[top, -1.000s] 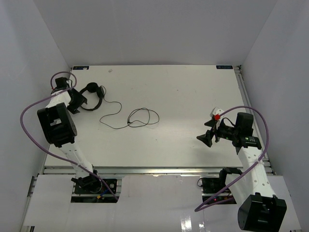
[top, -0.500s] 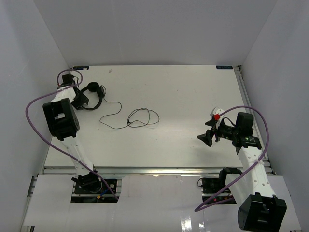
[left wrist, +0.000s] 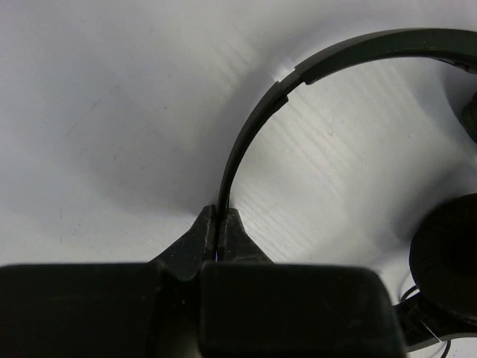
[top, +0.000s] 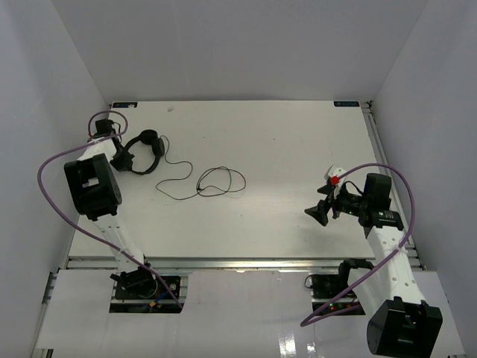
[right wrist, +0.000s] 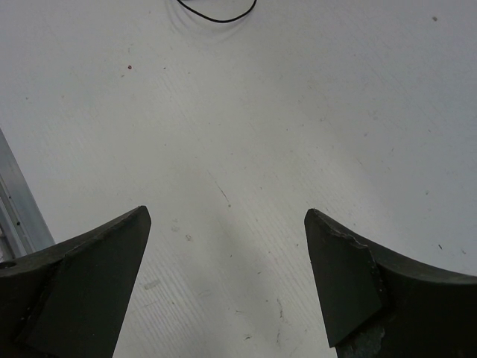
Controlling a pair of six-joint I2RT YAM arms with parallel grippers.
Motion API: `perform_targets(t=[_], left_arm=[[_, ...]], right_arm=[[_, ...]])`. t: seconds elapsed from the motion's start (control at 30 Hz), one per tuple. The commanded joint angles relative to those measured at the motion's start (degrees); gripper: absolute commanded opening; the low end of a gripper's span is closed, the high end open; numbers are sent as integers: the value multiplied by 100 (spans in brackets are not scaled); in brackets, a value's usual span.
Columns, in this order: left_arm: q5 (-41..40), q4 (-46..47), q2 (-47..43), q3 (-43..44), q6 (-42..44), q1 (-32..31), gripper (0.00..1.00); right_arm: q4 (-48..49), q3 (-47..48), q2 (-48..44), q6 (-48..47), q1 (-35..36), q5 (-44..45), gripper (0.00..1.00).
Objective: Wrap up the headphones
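The black headphones (top: 145, 151) lie at the table's far left, and their thin cord (top: 216, 181) trails right in loose loops. My left gripper (top: 120, 155) is shut on the thin headband (left wrist: 253, 127), which runs straight out from between the closed jaws (left wrist: 220, 218). One round earcup (left wrist: 447, 257) shows at the right of the left wrist view. Far from the headphones, my right gripper (top: 320, 203) hovers wide open over the bare right side of the table. Nothing is between its fingers (right wrist: 227, 220). A bit of cord (right wrist: 216, 16) shows at the top of the right wrist view.
White walls close in the table (top: 268, 142) on three sides. A metal rail (top: 238, 262) runs along the near edge. Purple arm cables (top: 48, 168) arc beside each arm. A small white and red part (top: 334, 177) sits on the right gripper.
My left gripper has closed on the headband after reaching in at the far left. The headphones have shifted slightly to the right. The right arm has not moved.
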Motion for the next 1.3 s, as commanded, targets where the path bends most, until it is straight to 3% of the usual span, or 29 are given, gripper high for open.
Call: perform_targets(t=[0.0,0.17,0.27,0.37,0.47,0.6,0.7,0.77,0.83,0.97,1.07,1.17,1.27], left_arm=[[341,68,-1136,-615,110,-168,0],[977,283,-2691,-1453,5,-851,0],[1216,327,-3735,-2013,-13,-1533,0],[1569,308,-4725,-2619,-188,-2107,0],[2009,259,-5549,-3163,-493,-2442,0],[2642,21,-6532,-3261,-769,-2662,0],[3017,-308,-6848,-3000,-819,-2707,0],[3201,-451,-6940,-2875,-869,-2729,0],[3430,-521,-7024,-2814,-974,-2759,0],[3646,-489,-7124,-2770,-1230,-2752,0],[3796,-458,-7195,-2647,-1385,-2757,0],[3866,-462,-7203,-2439,-1544,-2761,0],[4002,-406,-7146,-2281,-1728,-2761,0]], right_arm=[[-91,-35,-49,-319,22,-635,91],[-427,-21,-93,-899,241,-1462,92],[-473,368,1,-874,944,-393,92],[-880,1421,449,-802,1820,414,94],[-656,2025,920,2,2389,901,95],[-295,2863,1452,918,2413,562,90],[-493,3250,1640,818,2418,-613,90],[-892,3476,1736,256,2425,-1561,90],[-1227,3588,1837,-430,2613,-1973,90],[-525,3212,1922,-295,3050,-1280,90],[560,2766,1915,562,3348,-938,90],[1493,2475,2011,1096,3544,-815,90],[1702,2367,2186,1098,3738,-845,90]])
